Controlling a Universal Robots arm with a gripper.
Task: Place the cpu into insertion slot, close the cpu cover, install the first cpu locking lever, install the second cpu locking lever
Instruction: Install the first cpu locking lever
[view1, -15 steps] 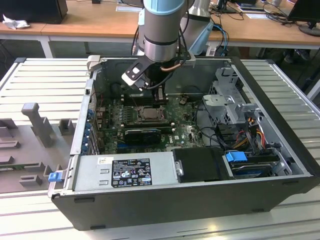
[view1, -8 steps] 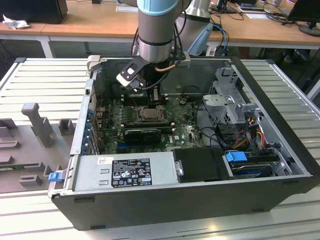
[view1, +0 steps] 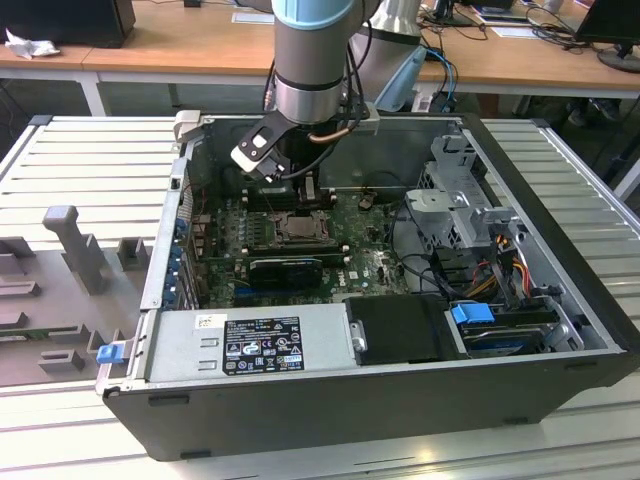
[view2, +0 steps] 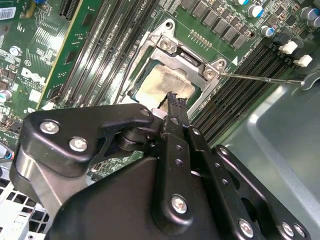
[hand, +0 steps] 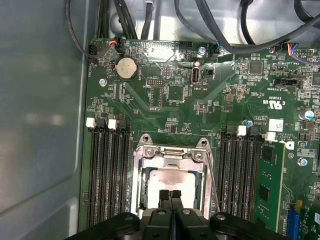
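- Exterior view: a robot arm (view1: 310, 60) reaches down into an open computer case (view1: 560, 300) lying on its side. Its black gripper (view1: 303, 203) hangs just above the insertion slot (view1: 300, 228) on the green circuit board (view1: 375, 262).
- First wrist view: the cpu (hand: 172, 181), a pale silvery-beige square, sits inside the insertion slot (hand: 136, 172), between banks of long black memory slots (hand: 107, 175).
- The cpu cover (hand: 201, 180), a silvery metal frame with a large window, appears to lie flat around the chip, which shows through the window.
- A thin wire locking lever (hand: 213, 186) runs beside the socket. In the second wrist view it (view2: 260, 77) angles out over the memory slots, so it looks unlatched.
- In both wrist views the gripper (hand: 170, 196) (view2: 174, 102) has its two fingertips pressed together, nothing visible between them, poised over the near edge of the cpu (view2: 160, 82).
- Handling, as a judgement: the chip is light, thin and rigid but fragile, best held by its outer edges and never forced. The cover is stiff sheet metal on a hinge. The lever is springy wire, likely to resist and slip off smooth fingers, so its free end is the place to push.
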